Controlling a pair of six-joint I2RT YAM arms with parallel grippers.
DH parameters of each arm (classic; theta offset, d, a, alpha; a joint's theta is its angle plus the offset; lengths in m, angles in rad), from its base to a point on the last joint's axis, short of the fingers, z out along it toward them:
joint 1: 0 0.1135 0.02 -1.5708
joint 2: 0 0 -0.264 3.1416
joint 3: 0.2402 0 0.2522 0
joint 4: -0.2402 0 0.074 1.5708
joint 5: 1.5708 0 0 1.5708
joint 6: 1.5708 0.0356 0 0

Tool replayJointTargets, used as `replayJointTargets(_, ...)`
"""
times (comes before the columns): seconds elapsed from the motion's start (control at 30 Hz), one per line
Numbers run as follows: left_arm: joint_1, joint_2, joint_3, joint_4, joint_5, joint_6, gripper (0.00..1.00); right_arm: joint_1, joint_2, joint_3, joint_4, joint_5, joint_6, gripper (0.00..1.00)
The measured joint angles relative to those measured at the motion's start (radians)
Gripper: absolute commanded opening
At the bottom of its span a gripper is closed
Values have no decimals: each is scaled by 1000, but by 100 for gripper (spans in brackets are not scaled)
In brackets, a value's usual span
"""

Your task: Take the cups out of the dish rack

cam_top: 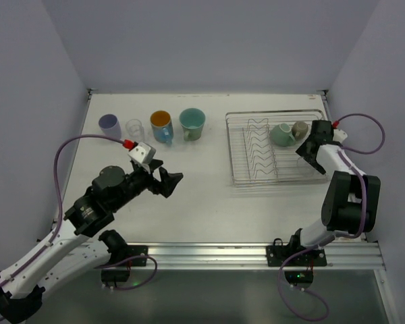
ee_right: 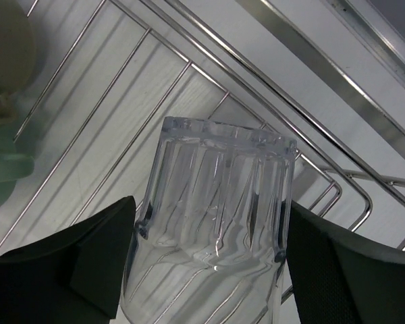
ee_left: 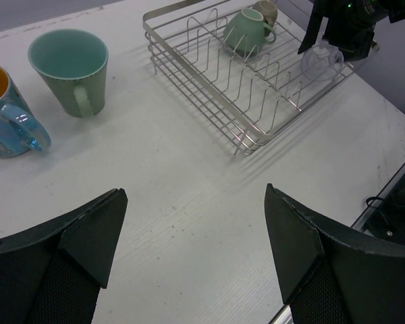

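Note:
The silver wire dish rack (cam_top: 246, 177) stands at the right. In it lie a pale green mug (cam_top: 281, 134) and a small olive-brown cup (cam_top: 300, 128). My right gripper (cam_top: 310, 154) is over the rack's right end, closing on a clear ribbed glass cup (ee_right: 216, 216), with one finger on each side of it. The glass also shows in the left wrist view (ee_left: 322, 61). On the table at the back left stand a lavender cup (cam_top: 109, 123), a clear glass (cam_top: 134, 128), a blue mug with orange inside (cam_top: 161, 125) and a teal mug (cam_top: 192, 123). My left gripper (cam_top: 167, 182) is open and empty above the table.
The rack's zigzag plate dividers (cam_top: 258, 145) stand left of the pale green mug. White walls close in the table at the back and both sides. A metal rail (cam_top: 256, 253) runs along the near edge.

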Motion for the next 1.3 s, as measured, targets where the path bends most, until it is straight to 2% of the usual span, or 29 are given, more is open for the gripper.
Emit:
replayJointTargets(0.03,0,1,0,0,-1,0,90,-1,0,0,1,-6,0,69)
replayJointTargets(0.07,0,3,0,0,-1,0,89,-1,-5,0,4,-16,5,59)
replayJointTargets(0.2,0,15,0,0,-2,0,90,-1,-58,-33,54,-39,4,50)
replayJointTargets(0.47,3,56,0,1,3,-1,88,10,-275,-93,156,-146,2,49)
replayJointTargets(0.63,8,88,2,12,42,-8,84,54,-383,-102,209,-307,45,48)
replayJointTargets(0.83,8,171,12,118,179,-86,79,211,-508,-108,275,-493,137,48)
replayJointTargets(1.07,-10,341,53,319,327,-200,75,419,-522,-161,457,-713,296,48)
replayJointTargets(1.3,-82,478,141,375,311,-196,74,523,-517,-271,623,-818,443,48)
